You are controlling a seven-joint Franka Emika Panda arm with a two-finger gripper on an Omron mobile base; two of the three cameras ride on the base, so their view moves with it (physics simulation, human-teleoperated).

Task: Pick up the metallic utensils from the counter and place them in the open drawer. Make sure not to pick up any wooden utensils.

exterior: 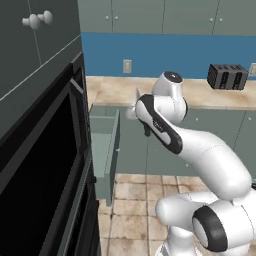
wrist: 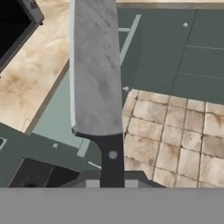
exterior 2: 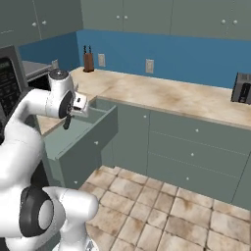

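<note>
— Knife: one item, black handle, broad silver blade. Location?

— Held in the gripper. In the hand view the handle runs down between the two light grey finger tips, which are clamped on it, and the blade stands up the middle of the picture. In the right base view the gripper shows over the far part of the open drawer.

— Open drawer: condition?

— Grey-green, plain flat front, pulled well out of the cabinet run. In the left base view the drawer stands out from under the worktop, just right of the black oven. I cannot make out anything lying inside it from any view.

— Surroundings, far side?

— Long marbled worktop against the blue wall. Black toaster on its right end; knife block far left by the wall. Grey-green cabinets below, tiled floor in front.

— Arm?

— White, dark joints, reaching from the base up and over towards the drawer. In the hand view, a beige marbled counter edge lies to the left of the blade, and floor tiles to the right.
</note>
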